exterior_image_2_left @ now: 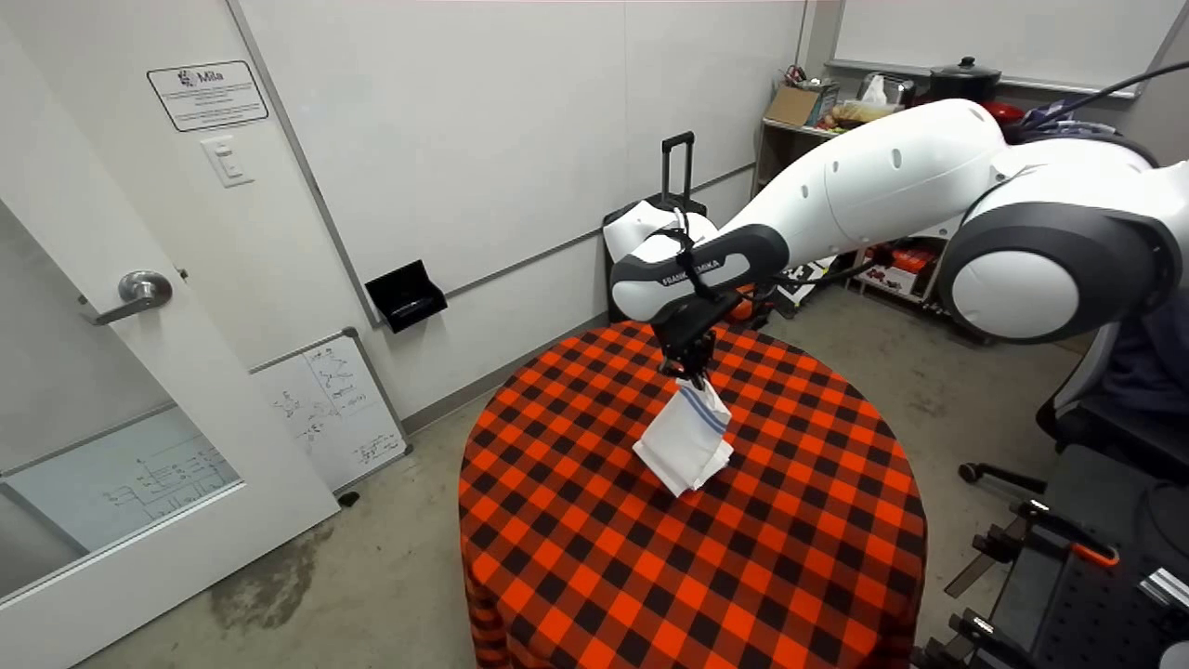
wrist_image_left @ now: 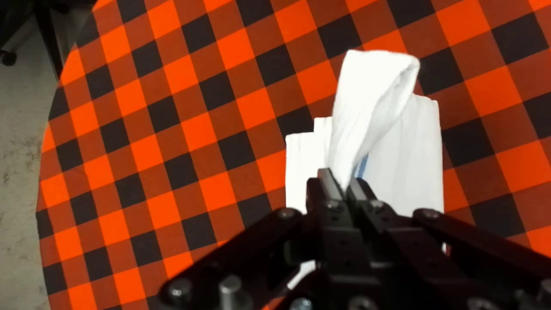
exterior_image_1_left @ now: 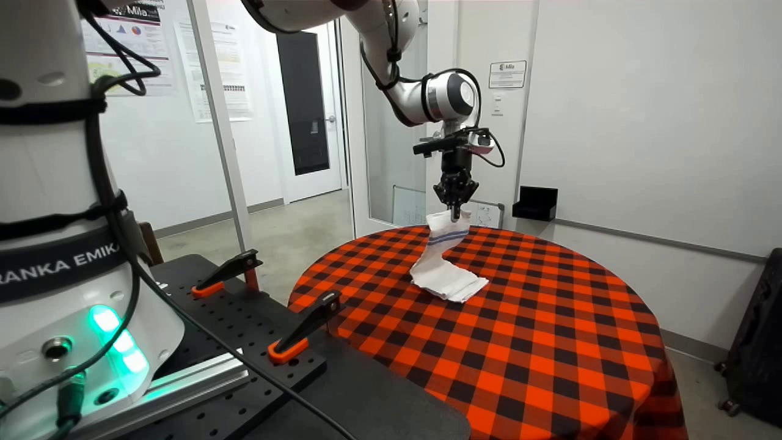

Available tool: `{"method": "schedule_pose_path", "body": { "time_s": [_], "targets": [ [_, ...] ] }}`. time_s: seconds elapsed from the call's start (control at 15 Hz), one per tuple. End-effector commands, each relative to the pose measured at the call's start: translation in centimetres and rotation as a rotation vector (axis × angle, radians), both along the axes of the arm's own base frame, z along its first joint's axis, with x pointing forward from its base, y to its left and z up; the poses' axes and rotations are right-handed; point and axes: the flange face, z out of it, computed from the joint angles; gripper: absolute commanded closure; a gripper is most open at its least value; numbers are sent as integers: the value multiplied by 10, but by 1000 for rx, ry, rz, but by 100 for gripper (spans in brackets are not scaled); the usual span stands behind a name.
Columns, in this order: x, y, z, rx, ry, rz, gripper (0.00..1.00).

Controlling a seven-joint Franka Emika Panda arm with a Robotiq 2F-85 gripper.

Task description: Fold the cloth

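Wrist view: fingers [wrist_image_left: 328, 186] clench a white cloth [wrist_image_left: 366, 129] by its striped end above the worktop [wrist_image_left: 185, 142], its lower part lying largely beneath them; the fold likely needs lowering, not reaching.

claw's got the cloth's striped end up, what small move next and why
I'd likely carry the claw over the low part of the cloth and lower it: it's shut on the striped end, held up, while that low part lies on the checked tablecloth, so laying the end across should make a fold.
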Motion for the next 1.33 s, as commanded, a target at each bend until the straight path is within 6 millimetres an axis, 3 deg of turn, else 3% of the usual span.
{"method": "schedule_pose_path", "body": {
  "time_s": [0.0,0.73,1.27],
  "targets": [
    [4,0,0,28,30,21,99],
    [8,-2,-1,41,59,120,99],
    [30,5,-11,192,-162,89,99]
  ]
}}
